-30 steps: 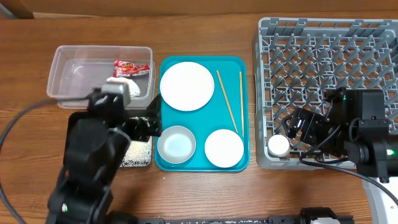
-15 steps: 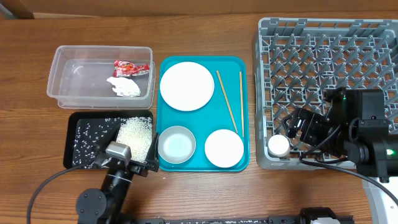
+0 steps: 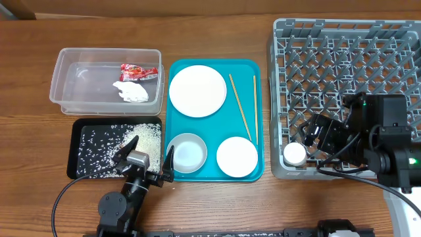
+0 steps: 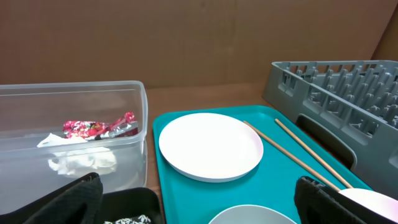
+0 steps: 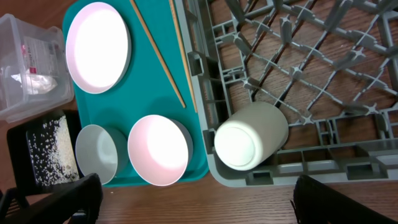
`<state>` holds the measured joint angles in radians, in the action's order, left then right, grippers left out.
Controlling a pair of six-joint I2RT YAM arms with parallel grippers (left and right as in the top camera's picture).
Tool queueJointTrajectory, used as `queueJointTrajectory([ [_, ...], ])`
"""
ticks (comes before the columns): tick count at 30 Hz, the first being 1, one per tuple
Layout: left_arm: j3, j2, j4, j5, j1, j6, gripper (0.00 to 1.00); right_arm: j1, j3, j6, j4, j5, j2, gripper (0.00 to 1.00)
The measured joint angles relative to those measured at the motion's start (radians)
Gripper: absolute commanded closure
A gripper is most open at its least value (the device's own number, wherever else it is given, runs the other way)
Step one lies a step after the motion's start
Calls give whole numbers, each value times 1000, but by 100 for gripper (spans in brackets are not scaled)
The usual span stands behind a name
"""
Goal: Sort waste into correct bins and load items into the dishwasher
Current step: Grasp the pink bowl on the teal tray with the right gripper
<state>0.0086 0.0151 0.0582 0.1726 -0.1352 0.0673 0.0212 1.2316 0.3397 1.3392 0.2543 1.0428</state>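
Observation:
The clear tub holds the red wrapper and white tissue. The black tray holds loose rice. My left gripper is open and empty, low at the front between the black tray and the pale bowl. A white plate, a pale bowl and two chopsticks lie on the teal tray. My right gripper is open and empty over the grey rack, above a white cup standing upside down.
The teal tray sits between the bins and the rack, close to both. The rack fills the right side to the table's back edge. Bare wood runs along the front edge. A cardboard wall stands behind the table.
My left arm has left its place over the black tray and come down near the front edge. The rice now shows. The right arm has not moved.

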Motion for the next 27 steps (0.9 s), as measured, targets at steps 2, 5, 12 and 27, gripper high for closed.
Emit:
queueJointTrajectory([
  [2,0,0,0,0,0,0,0,0,0,0,0,0,0,0],
  [5,0,0,0,0,0,0,0,0,0,0,0,0,0,0],
  [12,0,0,0,0,0,0,0,0,0,0,1,0,0,0],
  [27,0,0,0,0,0,0,0,0,0,90,-120,31,3,0],
])
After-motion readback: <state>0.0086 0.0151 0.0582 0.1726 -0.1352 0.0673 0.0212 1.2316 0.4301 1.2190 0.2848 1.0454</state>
